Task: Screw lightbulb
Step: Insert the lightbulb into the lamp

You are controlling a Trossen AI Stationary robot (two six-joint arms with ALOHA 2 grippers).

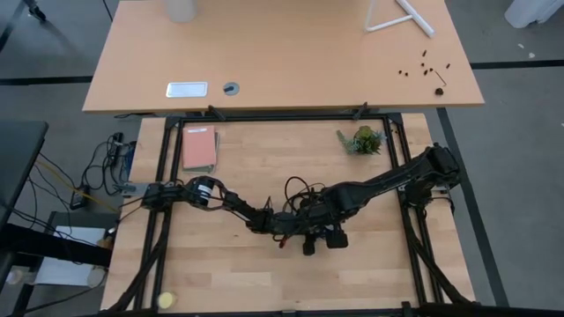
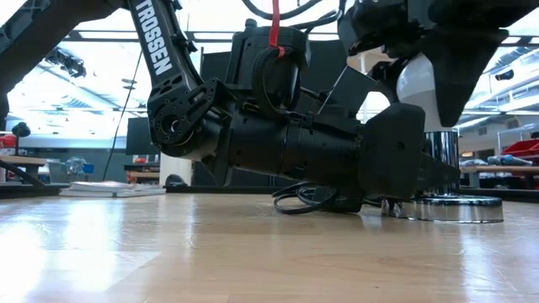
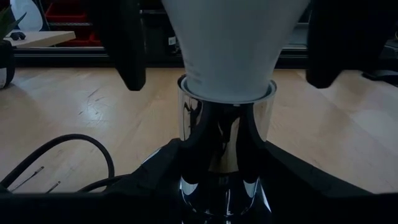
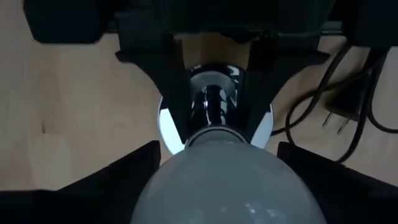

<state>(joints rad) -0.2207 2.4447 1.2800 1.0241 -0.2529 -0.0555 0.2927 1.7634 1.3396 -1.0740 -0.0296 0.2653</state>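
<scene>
The white lightbulb (image 3: 230, 43) stands upright with its narrow end in the top of the chrome socket stem (image 3: 224, 130). The stem rises from the round silvery socket disc (image 2: 455, 209) on the wooden table. My left gripper (image 3: 221, 149) lies low along the table and is shut on the stem. My right gripper (image 4: 217, 163) comes down from above and is shut on the bulb (image 4: 230, 180). In the high view both grippers meet at mid-table: left gripper (image 1: 295, 227), right gripper (image 1: 324, 236). The bulb's screw base is hidden inside the stem. My left gripper pinches the chrome stem's lower part (image 3: 186, 155) between its two fingers, one on each side. The fingers come in level from the table's left, just above the disc. The socket stands upright on the table. My right gripper holds the bulb's wide upper part (image 2: 414, 88) between its two fingers (image 3: 127, 50), which point down from above. Both grips show in the wrist views. The bulb stands upright, its narrow end (image 3: 227, 90) in the stem's mouth.
The socket's black cord (image 3: 74, 155) loops on the table beside the socket, its plug (image 4: 341, 112) close by. A pink and green book (image 1: 199, 147) and a small plant (image 1: 363, 139) lie at the far side. A yellow ball (image 1: 166, 300) sits at the near left.
</scene>
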